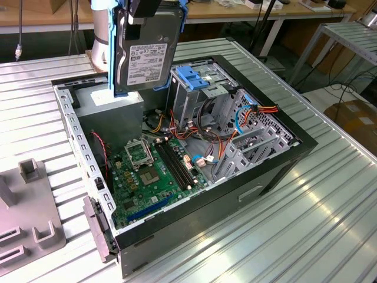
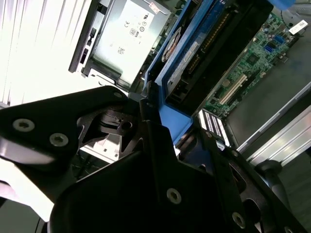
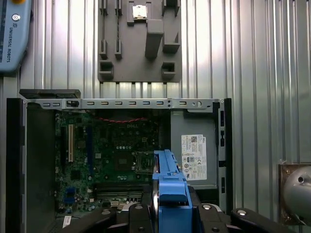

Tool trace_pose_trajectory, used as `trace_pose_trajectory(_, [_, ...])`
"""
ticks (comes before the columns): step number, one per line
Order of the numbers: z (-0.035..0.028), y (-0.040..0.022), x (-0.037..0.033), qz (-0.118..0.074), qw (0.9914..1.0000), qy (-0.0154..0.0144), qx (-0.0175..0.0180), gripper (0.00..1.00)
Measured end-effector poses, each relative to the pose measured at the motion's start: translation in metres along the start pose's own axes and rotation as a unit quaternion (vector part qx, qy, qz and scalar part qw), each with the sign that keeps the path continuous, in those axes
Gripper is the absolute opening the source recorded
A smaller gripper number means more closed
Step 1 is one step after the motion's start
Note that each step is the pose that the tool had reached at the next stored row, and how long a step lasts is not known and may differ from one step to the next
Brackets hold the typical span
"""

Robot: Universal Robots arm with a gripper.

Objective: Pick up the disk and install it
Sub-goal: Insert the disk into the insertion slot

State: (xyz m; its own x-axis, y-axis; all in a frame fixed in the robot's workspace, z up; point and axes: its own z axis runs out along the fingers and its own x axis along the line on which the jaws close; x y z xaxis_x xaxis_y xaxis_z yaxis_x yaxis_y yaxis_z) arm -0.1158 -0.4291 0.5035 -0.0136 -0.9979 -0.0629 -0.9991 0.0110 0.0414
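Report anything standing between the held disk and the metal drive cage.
Nothing visible stands between them. The disk hangs upright in the gripper, above the power supply, with open air across to the drive cage. A blue latch lies on the cage's top.

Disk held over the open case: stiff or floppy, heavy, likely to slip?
Probably rigid: the disk hangs upright from the tool without sagging. Its metal body suggests it is dense for its size. The smooth blue plastic rail could slip if knocked on the case.
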Motion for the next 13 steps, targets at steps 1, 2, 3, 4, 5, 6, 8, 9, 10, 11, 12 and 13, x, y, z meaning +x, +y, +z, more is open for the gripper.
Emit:
trace_pose_trajectory(1, [0.0000,0.0000,0.0009,0.000,1.00000,0.0000,0.0000,0.37])
trace_pose_trajectory(2, [-0.0001,0.0000,0.0018,0.000,1.00000,0.0000,0.0000,0.37])
trace_pose_trajectory(3, [-0.0002,0.0000,0.0027,0.000,1.00000,0.0000,0.0000,0.37])
trace_pose_trajectory(4, [-0.0002,0.0000,0.0037,0.000,1.00000,0.0000,0.0000,0.37])
trace_pose_trajectory(5, [-0.0003,0.0000,0.0044,0.000,1.00000,0.0000,0.0000,0.37])
trace_pose_trajectory(6, [-0.0003,-0.0004,0.0050,0.000,1.00000,0.0000,0.0000,0.37])
trace_pose_trajectory(8, [-0.0005,-0.0051,0.0058,0.000,1.00000,0.0000,0.0000,0.37])
trace_pose_trajectory(9, [-0.0007,-0.0075,0.0061,0.000,1.00000,0.0000,-0.0001,0.37])
trace_pose_trajectory(10, [-0.0007,-0.0087,0.0063,0.000,1.00000,0.0000,-0.0001,0.37])
trace_pose_trajectory(11, [-0.0009,-0.0104,0.0068,0.000,1.00000,0.0000,-0.0001,0.37])
trace_pose_trajectory(12, [-0.0009,-0.0109,0.0073,0.000,1.00000,0.0000,-0.0001,0.37])
trace_pose_trajectory(13, [-0.0010,-0.0112,0.0081,0.000,1.00000,0.0000,-0.0001,0.37])
